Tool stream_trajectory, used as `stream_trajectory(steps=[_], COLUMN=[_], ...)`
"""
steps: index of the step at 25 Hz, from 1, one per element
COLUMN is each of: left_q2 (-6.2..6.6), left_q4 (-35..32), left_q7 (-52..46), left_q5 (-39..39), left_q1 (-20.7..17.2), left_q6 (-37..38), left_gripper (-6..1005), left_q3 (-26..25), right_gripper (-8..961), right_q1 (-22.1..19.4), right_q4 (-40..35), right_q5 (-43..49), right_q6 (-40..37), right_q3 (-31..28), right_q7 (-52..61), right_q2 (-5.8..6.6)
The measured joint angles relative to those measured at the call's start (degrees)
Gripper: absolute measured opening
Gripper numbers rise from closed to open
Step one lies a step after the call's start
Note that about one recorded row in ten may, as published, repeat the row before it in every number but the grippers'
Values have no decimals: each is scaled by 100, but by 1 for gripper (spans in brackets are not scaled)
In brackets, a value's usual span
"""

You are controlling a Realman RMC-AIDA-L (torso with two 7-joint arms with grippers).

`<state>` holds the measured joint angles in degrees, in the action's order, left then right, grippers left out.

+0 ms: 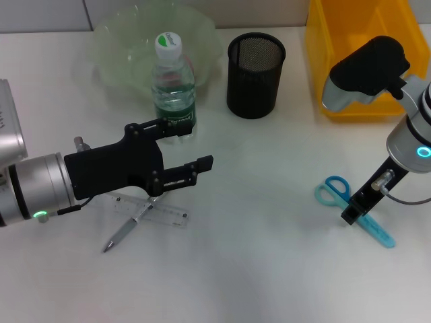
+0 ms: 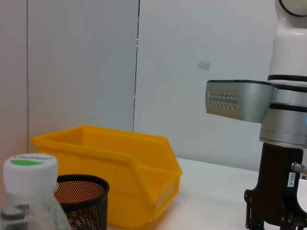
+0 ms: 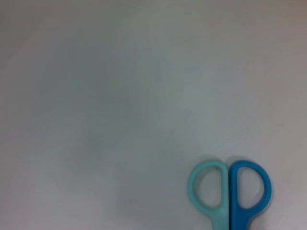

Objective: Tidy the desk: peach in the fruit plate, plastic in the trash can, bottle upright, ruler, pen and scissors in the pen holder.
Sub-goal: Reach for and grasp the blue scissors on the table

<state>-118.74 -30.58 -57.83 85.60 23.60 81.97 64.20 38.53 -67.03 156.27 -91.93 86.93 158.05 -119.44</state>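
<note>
Starting with the head view, the left gripper [image 1: 192,145] is seen with fingers spread, held just beside the upright bottle [image 1: 174,87]. Beneath its body lie the ruler [image 1: 158,210] and the pen [image 1: 128,230], crossed on the desk [image 1: 256,269]. Beyond the fingertips stands the pen holder [image 1: 255,75]. The right gripper [image 1: 353,210] is set down on the scissors [image 1: 353,208], with the yellow bin [image 1: 367,47] behind; its fingers are partly open.

The left wrist view shows the bottle cap, pen holder, bin and the right arm.

The right wrist view shows the scissors handles [image 3: 229,191] on the desk.
</note>
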Motion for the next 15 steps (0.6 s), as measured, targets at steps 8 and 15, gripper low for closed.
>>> stream_trajectory(steps=[8,15], left_q2=[0,0], left_q4=[0,0], left_q7=[0,0], left_q5=[0,0], left_q1=[34,49], left_q6=[-14,-35], left_gripper=[724,724], left_q3=[-4,-4], right_gripper=[447,445], right_q1=[-2,46], right_q4=[6,32], right_q5=[0,0], right_q6=[24,34], right_q3=[0,0], right_q7=[4,7], right_q2=[0,6])
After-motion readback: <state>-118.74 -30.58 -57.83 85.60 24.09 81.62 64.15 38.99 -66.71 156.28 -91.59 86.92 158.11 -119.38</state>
